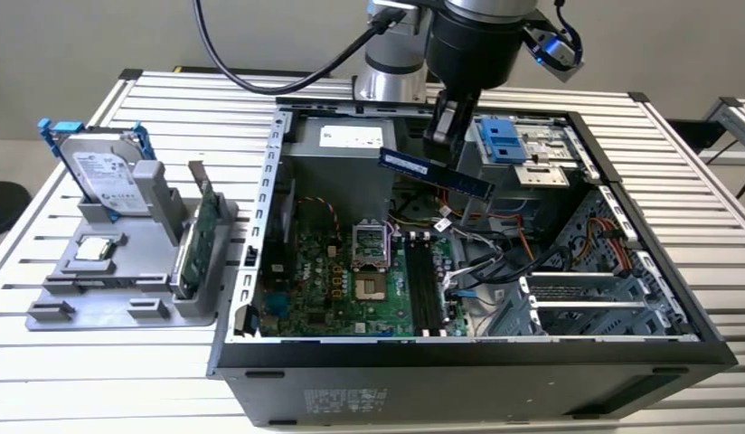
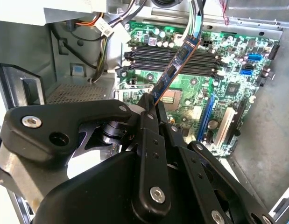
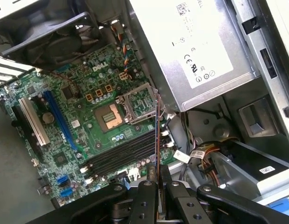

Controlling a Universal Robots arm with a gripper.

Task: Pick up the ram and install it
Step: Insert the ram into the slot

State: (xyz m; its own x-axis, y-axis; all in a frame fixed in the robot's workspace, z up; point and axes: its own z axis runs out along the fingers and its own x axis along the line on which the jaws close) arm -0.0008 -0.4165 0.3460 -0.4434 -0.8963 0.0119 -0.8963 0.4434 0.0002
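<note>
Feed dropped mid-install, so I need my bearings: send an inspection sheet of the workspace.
Surface: slatted metal table carrying an open computer case and a grey holder.
Job's things: ram in the air over the motherboard; memory slots look bare.
Clutter: hard drive and green card upright in the holder.
Grippers: gripper shut on the ram.
Cables: black cable looping to the arm; wire bundles inside the case.
Surroundings: pale wall, another table's edge at the exterior view's right.
</note>
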